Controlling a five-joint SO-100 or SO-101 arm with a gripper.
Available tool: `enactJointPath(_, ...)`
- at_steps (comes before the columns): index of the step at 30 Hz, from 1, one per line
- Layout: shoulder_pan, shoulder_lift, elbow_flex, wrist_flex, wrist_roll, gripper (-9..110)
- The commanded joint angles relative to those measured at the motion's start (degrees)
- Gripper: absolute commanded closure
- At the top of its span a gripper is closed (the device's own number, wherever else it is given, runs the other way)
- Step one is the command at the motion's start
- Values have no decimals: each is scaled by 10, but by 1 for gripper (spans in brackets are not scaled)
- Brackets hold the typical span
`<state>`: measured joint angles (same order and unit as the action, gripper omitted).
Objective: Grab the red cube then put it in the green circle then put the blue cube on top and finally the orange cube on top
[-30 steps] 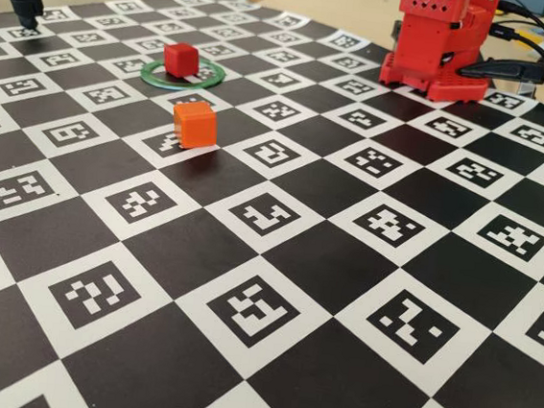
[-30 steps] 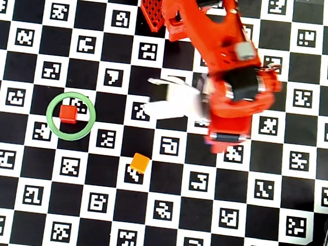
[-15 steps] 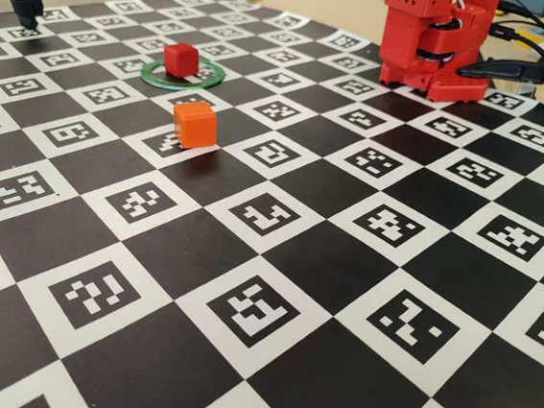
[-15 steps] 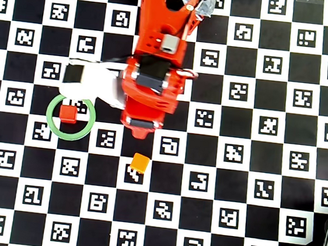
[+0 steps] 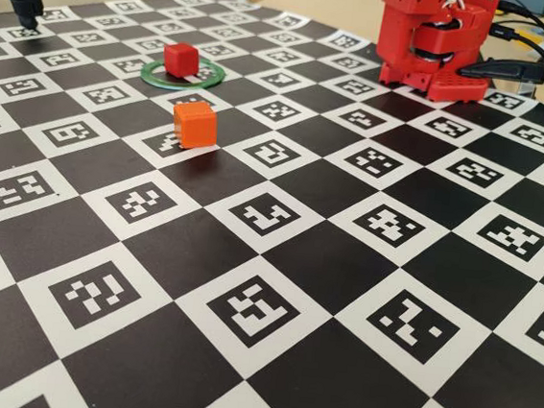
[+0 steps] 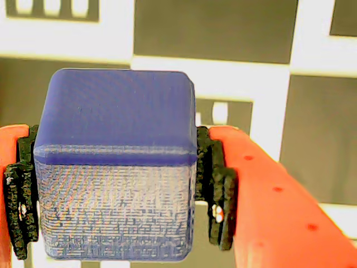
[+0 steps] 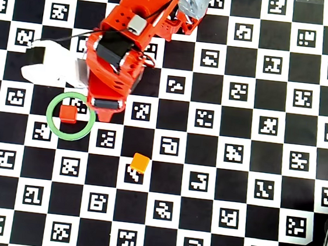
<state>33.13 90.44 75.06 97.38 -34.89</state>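
- Fingers [image 6: 220, 190] clamp blue cube [image 6: 114, 167] by opp. side faces; gripper [image 6: 114, 192] closed on it, off the board.
- Cube prob. light, stiff plastic w/ ribbed faces; flat-side hold looks secure.
- Red cube [image 7: 67, 113] sits in green circle [image 7: 51, 124]; orange cube [image 7: 140, 163] apart.

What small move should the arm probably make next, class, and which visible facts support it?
Probably carry the blue cube over the red cube and lower it. The gripper is clamped on the blue cube, the red cube already sits inside the green circle, and the orange cube waits outside, apart.
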Motion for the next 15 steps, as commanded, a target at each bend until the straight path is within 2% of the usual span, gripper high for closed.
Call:
enactJointPath(1,38,7,-68,15,-43,101)
enactJointPath(15,93,-98,-185,58,-93,101)
